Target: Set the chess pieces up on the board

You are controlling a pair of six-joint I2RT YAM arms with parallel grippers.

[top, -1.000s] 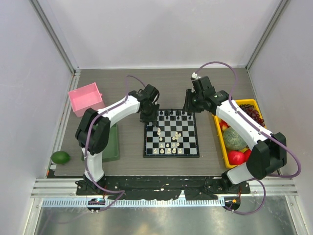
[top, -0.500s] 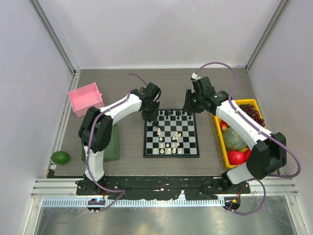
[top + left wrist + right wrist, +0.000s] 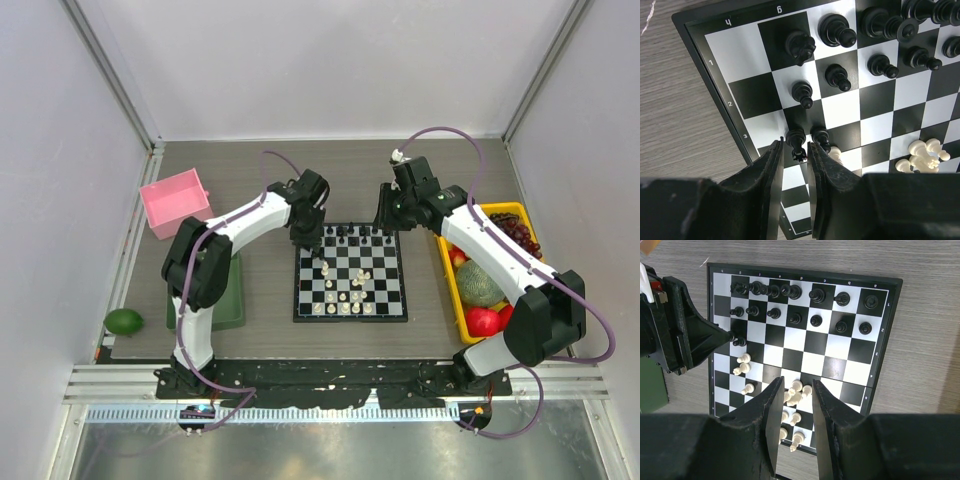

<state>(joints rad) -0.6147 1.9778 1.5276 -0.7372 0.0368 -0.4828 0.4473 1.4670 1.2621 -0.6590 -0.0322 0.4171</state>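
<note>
The board (image 3: 390,290) lies between the two arms. Black chess pieces (image 3: 355,236) fill its far rows, and white chess pieces (image 3: 352,290) stand in loose groups nearer me. My left gripper (image 3: 307,244) is low at the board's far-left corner. In the left wrist view its jaws (image 3: 795,146) stand narrowly apart on either side of a black piece (image 3: 796,135), with thin gaps showing. A second black piece (image 3: 820,136) stands just right of it. My right gripper (image 3: 797,385) hangs high over the board (image 3: 850,372), open and empty, near its far-right corner.
A pink box (image 3: 175,200) sits far left and a green tray (image 3: 228,295) lies beside the left arm. A green fruit (image 3: 124,321) rests near the left edge. On the right is a yellow bin (image 3: 447,275) holding fruit.
The left gripper's jaws have narrowed around the black piece and its wrist has shifted slightly. The right arm has not moved.
</note>
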